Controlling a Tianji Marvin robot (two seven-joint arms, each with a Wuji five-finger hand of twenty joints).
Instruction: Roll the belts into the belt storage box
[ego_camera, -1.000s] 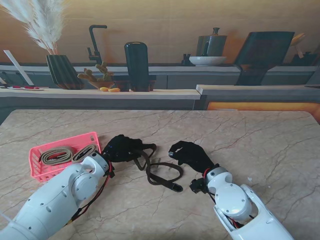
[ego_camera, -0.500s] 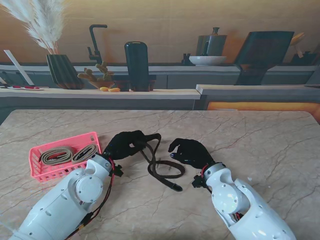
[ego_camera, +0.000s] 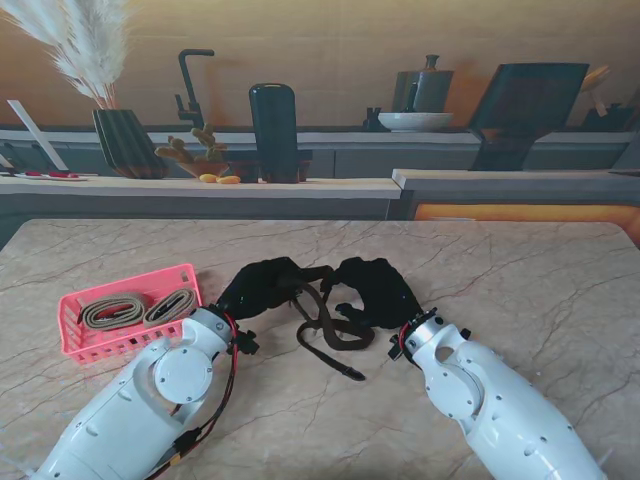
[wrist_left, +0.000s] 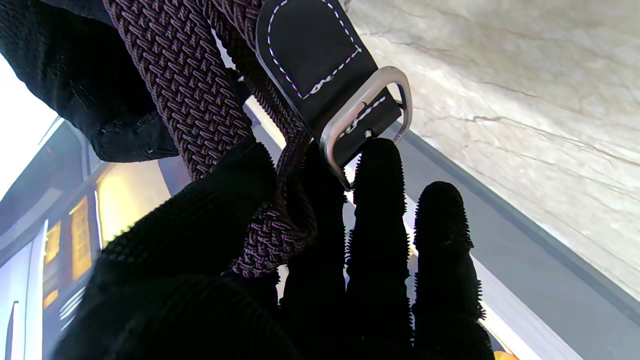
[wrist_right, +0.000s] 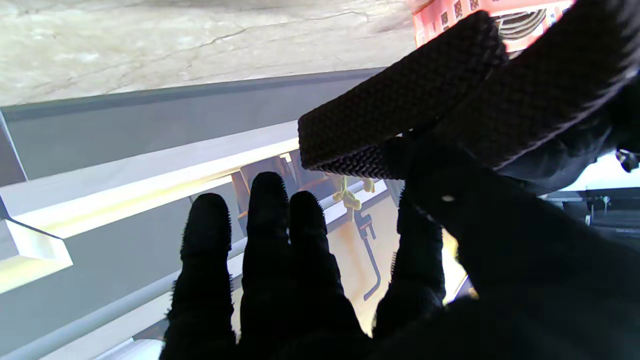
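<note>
Both hands' fingers (ego_camera: 262, 283) pinching brown belt (ego_camera: 322, 325), pink box (ego_camera: 70, 322) left

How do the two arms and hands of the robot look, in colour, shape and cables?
Both arms are glossy white rounded shells, the left arm with a round disc at its joint and red and black cables along its side. A red ring marks each wrist. The left hand and the right hand wear black knitted gloves with a bristly texture on the fingers.

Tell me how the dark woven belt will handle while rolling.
Probably floppy: the dark woven belt sags in loops between the left hand and right hand. Its metal buckle end likely swings. The braided weave should grip, not slip.
</note>
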